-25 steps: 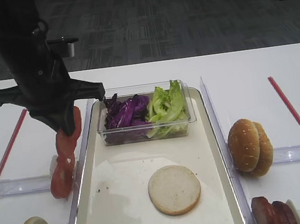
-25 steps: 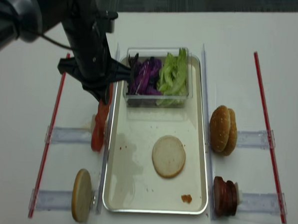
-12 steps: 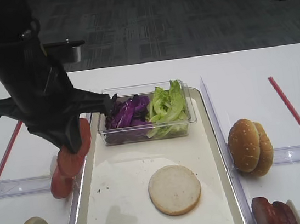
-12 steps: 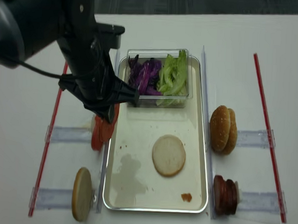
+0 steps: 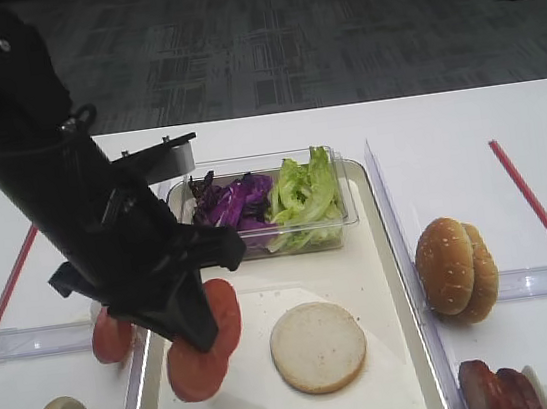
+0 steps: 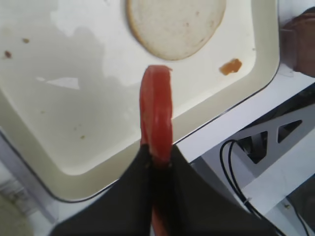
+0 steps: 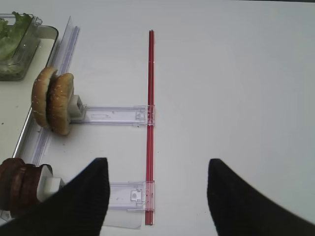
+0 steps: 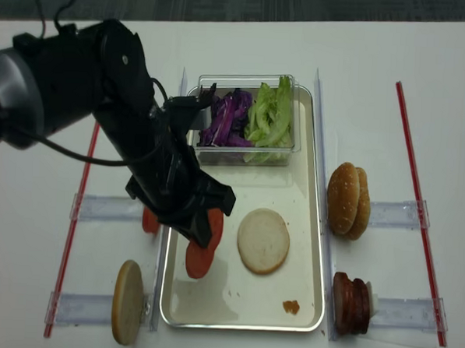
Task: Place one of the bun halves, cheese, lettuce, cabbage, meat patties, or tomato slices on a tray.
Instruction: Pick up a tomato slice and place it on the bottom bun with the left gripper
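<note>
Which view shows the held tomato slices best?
The exterior high view: the tomato slices hang face-on under the left gripper, over the tray. The realsense view shows them smaller, the left wrist view edge-on, the right wrist view not at all.

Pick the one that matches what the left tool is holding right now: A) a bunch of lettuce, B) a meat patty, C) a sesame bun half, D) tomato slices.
D: the left tool is shut on thin bright-red tomato slices, held on edge above the tray beside the cut bun half.
</note>
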You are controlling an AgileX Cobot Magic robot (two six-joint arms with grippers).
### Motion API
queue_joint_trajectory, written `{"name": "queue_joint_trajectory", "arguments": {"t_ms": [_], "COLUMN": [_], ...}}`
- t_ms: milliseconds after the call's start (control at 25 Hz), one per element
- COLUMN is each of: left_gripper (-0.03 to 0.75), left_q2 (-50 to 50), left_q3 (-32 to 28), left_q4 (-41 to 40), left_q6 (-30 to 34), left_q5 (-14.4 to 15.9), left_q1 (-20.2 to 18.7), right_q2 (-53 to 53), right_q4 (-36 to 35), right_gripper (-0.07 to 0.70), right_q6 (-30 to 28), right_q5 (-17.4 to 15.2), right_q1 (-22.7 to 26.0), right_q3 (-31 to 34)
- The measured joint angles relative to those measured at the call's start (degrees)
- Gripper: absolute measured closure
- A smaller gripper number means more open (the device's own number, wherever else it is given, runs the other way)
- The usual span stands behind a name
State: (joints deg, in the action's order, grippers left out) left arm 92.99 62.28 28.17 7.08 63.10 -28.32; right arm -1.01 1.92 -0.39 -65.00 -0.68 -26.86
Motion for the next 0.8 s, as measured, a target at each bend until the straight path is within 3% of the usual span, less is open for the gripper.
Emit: {"name": "queue_joint_trajectory", "arguments": {"t_ms": [360,800], "left_gripper": [0.692,0.692], "left_q2": [0.1,10.3], "left_q3": [-7.6,-8.5], "left_q4": [16.4,41.6], "left_q6": [13.3,34.3], "left_q5": [-13.6,-16.6], "left_q1": [0.0,0.0], "right_q2": [0.0,0.0], "right_q4": [0.0,0.0], "right_gripper": [0.178,0.178], "right_q6": [0.4,0.4], "right_q5": [0.0,0.0], "right_q1": [0.0,0.0], "right_q3": [0.0,0.0]}}
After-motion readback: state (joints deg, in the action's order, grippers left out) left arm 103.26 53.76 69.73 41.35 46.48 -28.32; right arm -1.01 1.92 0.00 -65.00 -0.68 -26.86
